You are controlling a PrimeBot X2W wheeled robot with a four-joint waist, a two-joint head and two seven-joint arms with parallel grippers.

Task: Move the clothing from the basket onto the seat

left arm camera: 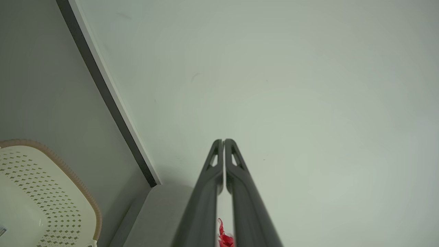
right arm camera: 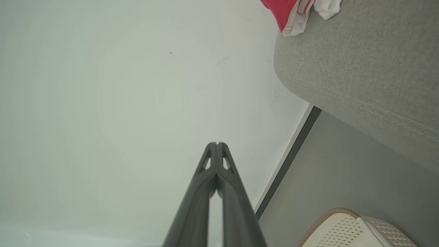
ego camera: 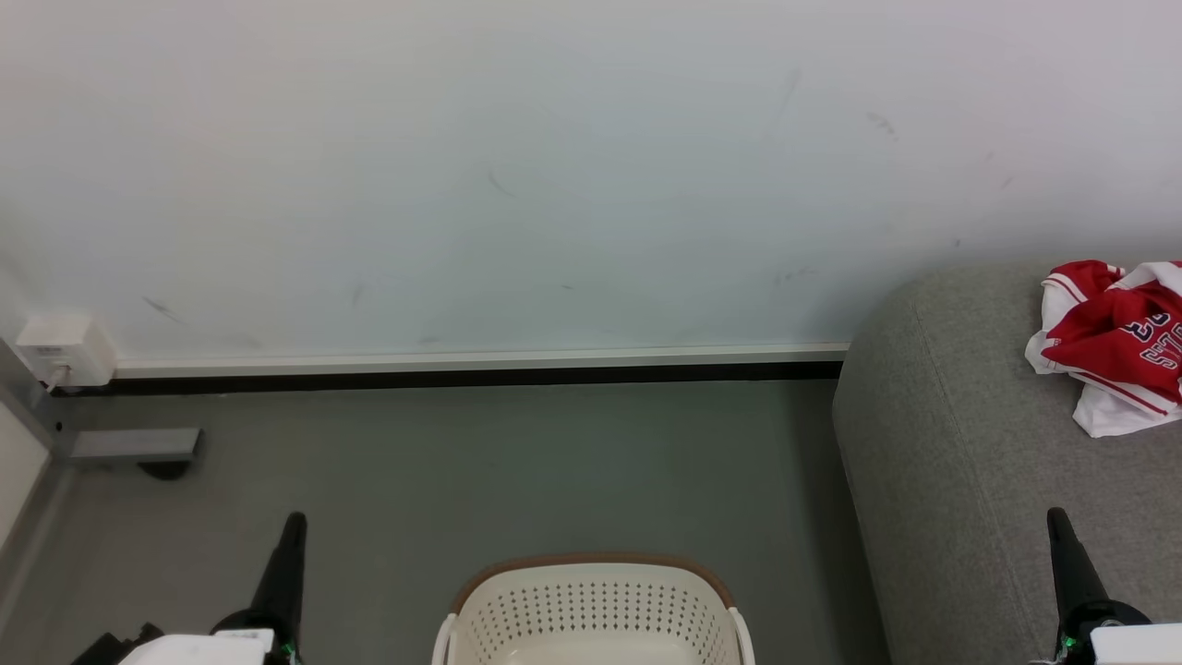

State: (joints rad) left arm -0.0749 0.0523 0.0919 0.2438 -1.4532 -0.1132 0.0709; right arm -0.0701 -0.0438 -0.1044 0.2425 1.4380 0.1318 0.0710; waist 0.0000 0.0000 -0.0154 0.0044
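The clothing (ego camera: 1113,346) is lying in a crumpled red-and-white heap on top of the seat (ego camera: 951,462), toward the seat's wall-side edge and well back from its rounded corner (dark numbers and white lettering are showing on the uppermost fold). In the right wrist view a white-trimmed fold is lying right at that wall-side edge. The basket (ego camera: 596,610) is standing on the grey floor (ego camera: 462,480), just off the seat's left side with a strip of floor between them. Its brown rim is facing up and its holed wall is curving toward the wall (ego camera: 554,166). The left tool (ego camera: 295,525) is hanging over the floor on the basket's left, well apart from the clothing. In its own wrist view its two dark fingers (left arm camera: 205,192) are meeting at the tips and leaving only a thin slit lower down. They are gripping nothing, and a speck of red on the seat beyond is showing through that slit. The right tool (ego camera: 1055,519) is showing against the seat's near end in the head view, short of the clothing. Its fingers (right arm camera: 236,206) are pressing together tip to tip with nothing between them. A dark skirting strip (ego camera: 462,376) is running along the foot of the wall, and a small white box (ego camera: 65,351) is sitting at the strip's left end.
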